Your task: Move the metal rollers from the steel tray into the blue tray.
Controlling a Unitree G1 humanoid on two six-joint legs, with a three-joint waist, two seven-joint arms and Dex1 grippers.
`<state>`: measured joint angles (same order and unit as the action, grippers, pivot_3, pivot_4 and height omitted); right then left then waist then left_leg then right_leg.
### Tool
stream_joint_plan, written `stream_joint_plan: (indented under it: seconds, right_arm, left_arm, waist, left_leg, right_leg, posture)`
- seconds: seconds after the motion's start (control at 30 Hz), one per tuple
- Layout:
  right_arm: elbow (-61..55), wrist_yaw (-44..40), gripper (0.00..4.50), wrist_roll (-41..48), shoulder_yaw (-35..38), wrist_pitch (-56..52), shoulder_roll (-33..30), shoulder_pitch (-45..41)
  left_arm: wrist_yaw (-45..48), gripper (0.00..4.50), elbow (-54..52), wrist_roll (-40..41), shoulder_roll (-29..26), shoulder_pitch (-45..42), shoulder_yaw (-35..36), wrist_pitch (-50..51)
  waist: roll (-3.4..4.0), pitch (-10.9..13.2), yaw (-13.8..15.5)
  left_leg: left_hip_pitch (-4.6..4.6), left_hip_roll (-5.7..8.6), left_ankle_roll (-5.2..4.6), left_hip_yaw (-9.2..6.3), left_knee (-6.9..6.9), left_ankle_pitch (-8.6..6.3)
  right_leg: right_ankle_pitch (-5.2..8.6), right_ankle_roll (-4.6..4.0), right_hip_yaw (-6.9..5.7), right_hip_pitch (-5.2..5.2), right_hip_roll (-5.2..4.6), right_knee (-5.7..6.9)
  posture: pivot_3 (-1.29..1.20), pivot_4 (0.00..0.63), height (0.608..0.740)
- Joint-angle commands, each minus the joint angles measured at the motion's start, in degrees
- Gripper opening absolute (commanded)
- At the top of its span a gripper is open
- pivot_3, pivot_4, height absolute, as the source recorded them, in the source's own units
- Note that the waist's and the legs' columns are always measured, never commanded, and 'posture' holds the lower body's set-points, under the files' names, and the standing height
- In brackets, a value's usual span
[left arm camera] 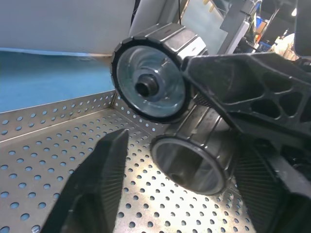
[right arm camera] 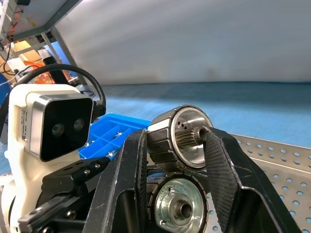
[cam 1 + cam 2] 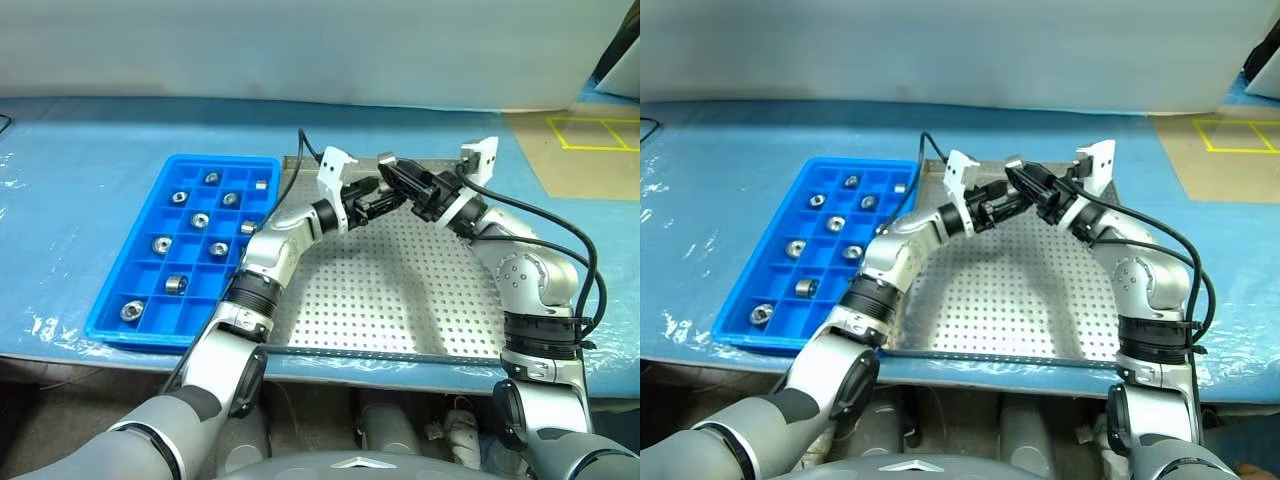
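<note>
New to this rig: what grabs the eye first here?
The two grippers meeting tip to tip above the far end of the steel tray: the right gripper is shut on a metal roller, with the left gripper closing in on a second roller right beside it. Next, the blue tray on the left, with about ten rollers already in its compartments.

surface: table under wrinkled blue plastic sheet (image 3: 90,170) | on it, left: bright blue plastic compartment tray (image 3: 118,300) | touching beside it: large perforated silver steel tray (image 3: 400,300) | far right: tan cardboard sheet (image 3: 585,150)
</note>
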<state>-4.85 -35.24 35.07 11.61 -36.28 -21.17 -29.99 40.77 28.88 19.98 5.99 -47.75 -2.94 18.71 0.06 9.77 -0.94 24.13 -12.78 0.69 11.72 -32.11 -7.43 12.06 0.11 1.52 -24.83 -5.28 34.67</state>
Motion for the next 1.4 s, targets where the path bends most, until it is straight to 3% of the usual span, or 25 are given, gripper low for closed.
stream_joint_plan:
  seconds: [0.03,0.1,0.33,0.73,0.83,1.0,1.17,1.4]
  right_arm:
    - [-1.4,-0.7,1.32,0.1,-0.5,1.2,-0.5,0.5]
    - [-1.2,-0.7,1.32,-0.1,-0.5,1.3,-0.4,0.5]
    - [0.1,-0.1,1.32,0.5,0.4,2.3,0.7,-0.4]
    - [8.1,13.1,1.32,13.2,14.5,4.7,10.5,-10.1]
    - [7.3,12.3,1.32,11.0,11.6,4.5,9.6,-9.3]
    - [5.8,4.7,1.32,5.0,0.5,3.8,6.7,-5.6]
    - [11.5,-1.3,1.32,0.6,-5.8,5.2,6.2,-8.4]
    - [23.0,-12.0,1.32,-4.6,-11.1,8.0,5.6,-15.0]
  left_arm:
    - [-0.7,2.24,-1.5,1.0,0.2,-1.8,1.7,-1.6]
    - [-1.0,1.86,-2.2,1.3,-0.1,-1.6,2.1,-1.2]
    - [-1.5,1.86,-3.7,3.5,-0.6,-0.3,3.8,1.0]
    - [-12.0,1.86,-3.3,20.4,3.3,-3.9,19.1,6.9]
    - [-13.1,1.86,-3.1,21.5,2.3,-4.1,20.6,5.9]
    - [-8.3,1.86,-10.2,14.9,-5.8,1.4,15.1,3.7]
    - [-6.8,1.86,-23.3,12.3,-15.5,11.8,13.6,4.8]
    - [-6.5,1.86,-43.4,15.1,-26.7,28.3,15.7,10.7]
  waist:
    - [0.0,0.0,0.0]
    - [0.0,0.0,0.0]
    - [0.0,0.0,0.0]
    - [-0.04,0.0,0.2]
    - [-0.06,0.0,0.2]
    - [-0.17,0.1,0.0]
    - [-0.19,0.1,0.2]
    - [-0.29,0.2,3.9]
  left_leg:
    - [0.0,0.0,0.0,0.0,0.0,0.0]
    - [0.0,0.0,0.0,0.0,0.0,0.0]
    - [0.0,0.0,0.0,0.0,-0.01,0.0]
    - [0.18,0.03,-0.02,0.06,-0.02,-0.01]
    - [0.24,0.02,-0.05,0.06,-0.01,-0.01]
    - [0.24,-0.05,0.0,0.03,0.01,-0.01]
    - [0.15,-0.17,0.22,0.0,0.11,0.03]
    - [0.22,-0.2,0.3,-0.05,0.17,0.07]
  right_leg:
    - [0.0,0.0,0.0,0.0,0.0,0.0]
    - [0.0,0.0,0.0,0.0,0.0,0.0]
    - [0.0,0.0,0.0,0.0,0.0,0.0]
    - [-0.01,-0.01,0.01,-0.2,0.06,0.05]
    - [-0.01,0.0,0.0,-0.24,0.06,0.02]
    - [-0.03,0.03,-0.02,-0.27,0.12,0.01]
    - [-0.05,0.08,-0.04,-0.32,0.16,0.07]
    - [-0.05,0.07,-0.22,-0.28,0.14,0.09]
  posture:
    - [-0.42,0.15,0.74]
    - [-0.42,0.15,0.74]
    - [-0.41,0.15,0.74]
    - [-0.38,0.15,0.74]
    - [-0.38,0.15,0.74]
    - [-0.29,0.15,0.74]
    - [-0.16,0.15,0.74]
    - [0.04,0.15,0.74]
